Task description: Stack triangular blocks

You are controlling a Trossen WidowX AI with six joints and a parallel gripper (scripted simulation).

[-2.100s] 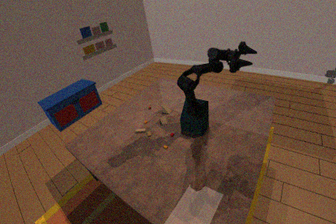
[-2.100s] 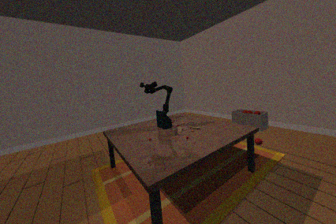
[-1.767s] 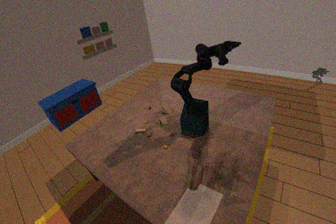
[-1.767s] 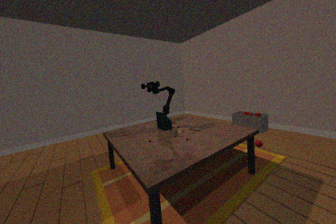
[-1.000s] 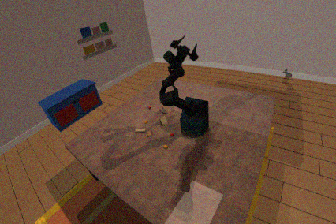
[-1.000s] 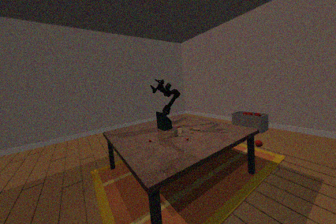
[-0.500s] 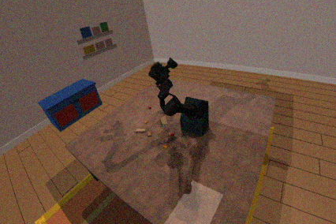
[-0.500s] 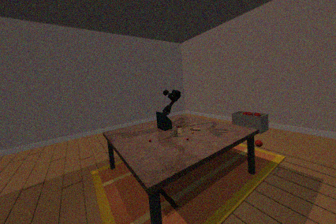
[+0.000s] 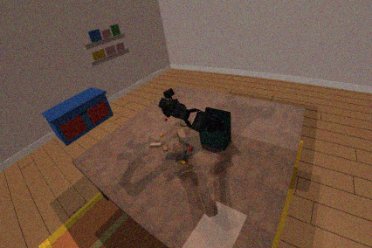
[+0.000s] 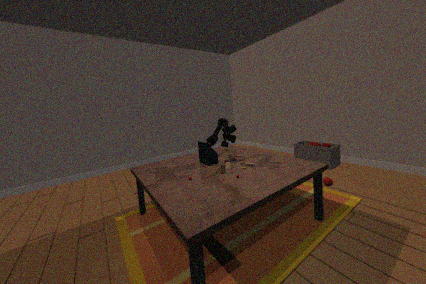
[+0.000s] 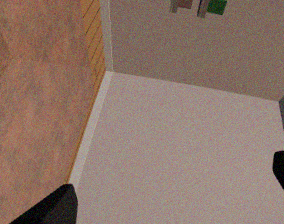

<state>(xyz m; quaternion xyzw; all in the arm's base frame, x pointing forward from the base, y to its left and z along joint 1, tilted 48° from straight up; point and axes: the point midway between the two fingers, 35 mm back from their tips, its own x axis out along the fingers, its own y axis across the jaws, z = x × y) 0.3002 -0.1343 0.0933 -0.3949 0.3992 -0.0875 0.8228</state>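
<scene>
Pale wooden blocks lie on the table point(image 9: 266, 126) point(image 10: 205, 204), small and blurred. One pale block point(image 9: 182, 133) lies left of the arm's base in the top view; a longer pale block point(image 9: 155, 144) lies apart from it, farther left. The exterior view shows a pale block point(image 10: 228, 165) near the base. Which blocks are triangular, and how their sloped faces lie, is too small to tell. My gripper point(image 11: 178, 179) is open and empty, its two fingertips wide apart. It is raised above the table, and the wrist view shows no block.
Small red pieces point(image 9: 190, 148) point(image 10: 237, 176), a yellow piece point(image 9: 183, 162) and orange pieces point(image 9: 161, 134) point(image 9: 165, 148) lie around the blocks. The arm's dark base point(image 9: 215, 130) point(image 10: 207, 154) stands beside them. A blue cabinet point(image 9: 79, 104) and a grey bin point(image 10: 317, 153) stand off the table.
</scene>
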